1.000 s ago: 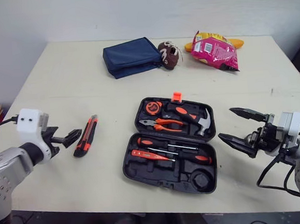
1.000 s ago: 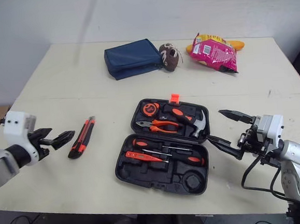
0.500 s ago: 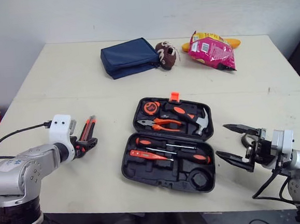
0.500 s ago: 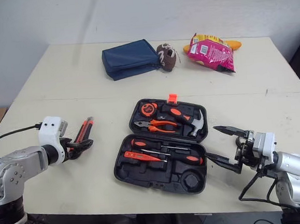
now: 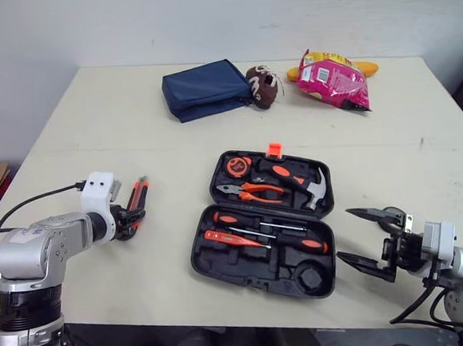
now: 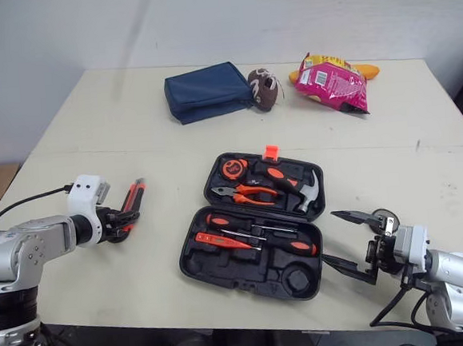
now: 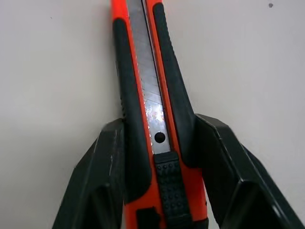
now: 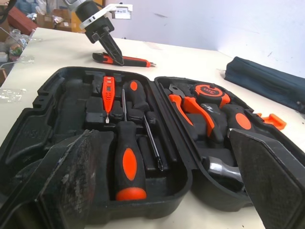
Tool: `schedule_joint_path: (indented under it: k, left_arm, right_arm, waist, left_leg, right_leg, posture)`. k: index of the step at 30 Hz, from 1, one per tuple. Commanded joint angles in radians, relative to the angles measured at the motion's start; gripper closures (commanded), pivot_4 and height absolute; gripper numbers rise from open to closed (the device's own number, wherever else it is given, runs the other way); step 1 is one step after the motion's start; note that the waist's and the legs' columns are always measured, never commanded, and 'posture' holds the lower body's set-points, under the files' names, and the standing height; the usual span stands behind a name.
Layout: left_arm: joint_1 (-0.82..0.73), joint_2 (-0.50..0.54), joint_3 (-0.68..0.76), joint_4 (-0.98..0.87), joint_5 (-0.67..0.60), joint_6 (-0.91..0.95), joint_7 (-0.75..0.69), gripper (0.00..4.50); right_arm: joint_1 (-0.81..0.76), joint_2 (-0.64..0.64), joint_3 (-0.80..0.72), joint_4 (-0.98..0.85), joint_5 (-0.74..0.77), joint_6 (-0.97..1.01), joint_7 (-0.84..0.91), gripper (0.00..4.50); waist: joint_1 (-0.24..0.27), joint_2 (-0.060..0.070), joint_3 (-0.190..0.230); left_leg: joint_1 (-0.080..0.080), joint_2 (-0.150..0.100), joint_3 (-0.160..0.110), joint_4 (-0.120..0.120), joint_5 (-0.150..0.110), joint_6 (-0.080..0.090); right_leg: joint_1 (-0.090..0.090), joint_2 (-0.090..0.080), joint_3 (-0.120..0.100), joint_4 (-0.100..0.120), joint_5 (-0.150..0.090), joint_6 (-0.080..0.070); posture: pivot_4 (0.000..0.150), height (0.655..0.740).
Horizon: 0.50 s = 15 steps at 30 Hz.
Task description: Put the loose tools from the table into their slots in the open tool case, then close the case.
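An orange-and-black utility knife point(image 5: 140, 193) lies on the table left of the open black tool case point(image 5: 240, 266). My left gripper point(image 5: 131, 220) is shut on the knife's near end, with a black finger point(image 7: 110, 162) pressed against each side of the handle. The case holds pliers point(image 5: 249, 192), a hammer point(image 5: 315, 189), a tape measure point(image 5: 235, 166) and screwdrivers point(image 5: 289, 243). My right gripper point(image 5: 345, 234) stands open just off the case's front right corner, nothing between its fingers.
A blue pouch point(image 5: 203, 88), a small brown football toy point(image 5: 262, 86) and a pink snack bag point(image 5: 332, 77) lie along the far side of the table. The table's front edge runs just below the case and both grippers.
My left gripper moved right onto the utility knife and shut on its near end. My right gripper dropped lower, toward the table's front edge, still open.
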<state>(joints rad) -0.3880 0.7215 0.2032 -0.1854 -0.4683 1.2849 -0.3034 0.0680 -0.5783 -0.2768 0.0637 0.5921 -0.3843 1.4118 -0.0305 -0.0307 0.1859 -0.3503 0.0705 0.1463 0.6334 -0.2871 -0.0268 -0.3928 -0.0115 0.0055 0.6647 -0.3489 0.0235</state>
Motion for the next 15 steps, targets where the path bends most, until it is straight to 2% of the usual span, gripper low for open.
schedule_joint_path:
  k: [1, 5, 7, 9, 12, 13, 15]
  left_arm:
    - [0.009, 0.026, -0.004, -0.008, 0.022, -0.107, -0.055, 3.01]
    - [0.015, 0.106, -0.009, -0.064, 0.030, -0.335, -0.225, 3.01]
    - [0.022, 0.195, -0.059, -0.131, 0.043, -0.548, -0.440, 3.01]
    - [0.017, 0.246, -0.104, -0.158, 0.045, -0.650, -0.565, 3.01]
    - [-0.013, 0.259, -0.185, -0.209, -0.002, -0.799, -0.796, 3.01]
    - [-0.039, 0.263, -0.252, -0.231, 0.011, -0.839, -0.876, 3.01]
    - [-0.070, 0.265, -0.327, -0.243, 0.037, -0.880, -0.957, 3.01]
  right_arm:
    - [0.017, -0.009, 0.002, -0.115, 0.022, 0.035, -0.044, 0.00]
    - [0.035, -0.029, 0.004, -0.234, 0.032, 0.104, -0.093, 0.00]
    - [0.051, -0.058, 0.000, -0.324, 0.059, 0.166, -0.117, 0.00]
    - [0.057, -0.077, 0.003, -0.371, 0.070, 0.206, -0.128, 0.00]
    - [0.051, -0.092, 0.020, -0.380, 0.061, 0.235, -0.129, 0.00]
    - [0.046, -0.093, 0.025, -0.378, 0.054, 0.243, -0.133, 0.00]
    - [0.040, -0.093, 0.031, -0.376, 0.046, 0.253, -0.138, 0.00]
  waist:
    - [0.001, 0.000, 0.000]
    - [0.000, -0.003, 0.001]
    - [-0.001, -0.003, 0.002]
    - [0.000, -0.003, 0.002]
    - [0.002, -0.002, 0.001]
    - [0.002, -0.002, 0.001]
    - [0.002, -0.002, 0.001]
  left_leg:
    - [0.000, 0.000, 0.000, 0.000, 0.000, 0.000]
    - [-0.002, 0.000, 0.000, 0.000, 0.000, 0.000]
    - [-0.002, 0.000, 0.000, -0.001, 0.000, 0.000]
    - [-0.003, 0.000, 0.000, -0.003, 0.000, -0.001]
    - [-0.002, 0.000, 0.002, -0.003, -0.002, 0.000]
    - [-0.003, 0.000, 0.002, -0.003, -0.002, 0.000]
    - [-0.003, 0.000, 0.002, -0.002, -0.003, 0.001]
  right_leg:
    - [0.000, 0.000, 0.000, 0.000, 0.000, 0.000]
    - [-0.001, 0.000, 0.000, 0.000, 0.000, 0.000]
    - [-0.002, 0.000, 0.000, -0.001, 0.000, 0.000]
    - [-0.003, 0.000, 0.000, -0.003, 0.000, 0.000]
    - [-0.001, 0.000, 0.000, -0.005, 0.000, -0.001]
    - [-0.001, 0.000, -0.001, -0.006, 0.000, -0.001]
    - [-0.002, 0.000, 0.000, -0.006, 0.000, 0.000]
  posture:
    - [0.150, 0.7400]
    - [0.150, 0.7400]
    - [0.150, 0.7400]
    - [0.150, 0.7400]
    - [0.150, 0.7400]
    - [0.150, 0.7400]
    - [0.150, 0.7400]
